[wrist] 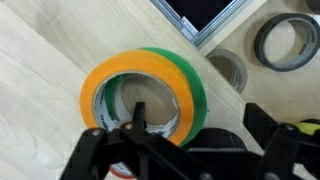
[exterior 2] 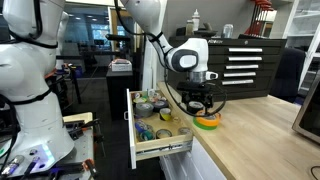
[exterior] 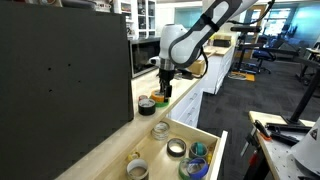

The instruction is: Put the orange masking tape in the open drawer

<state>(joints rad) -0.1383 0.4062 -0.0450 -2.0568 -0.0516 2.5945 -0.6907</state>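
The orange masking tape (wrist: 125,68) is not in the drawer yet. It lies flat on the pale wooden counter (wrist: 40,110), hole facing up, right under the arm. A green roll (wrist: 198,95) sits beneath it and peeks out on the right. From the wrist view I can't quite say whether the orange ring rests squarely on the green one or has slid partly off it.

The gripper (wrist: 200,115) points straight down over the pair. Its jaws are spread wide and hold nothing. One of the fingers (wrist: 140,118) hangs over the hollow centre of the orange ring, and the other stands out beyond the green roll's right edge. So the jaws straddle the right-hand wall of the stack rather than the whole ring. If they squeeze from here they will likely pinch both rolls' walls together, which I'd count as the risk.

In an exterior view the gripper (exterior 2: 203,108) hovers just above the tape (exterior 2: 207,121). The open drawer (exterior 2: 165,148) is pulled out to the left of it, lower than the counter top and close by. Several other tape rolls (exterior: 177,148) already lie in the drawer (exterior: 216,152). The carry should be a short lift, then across the counter edge and down.
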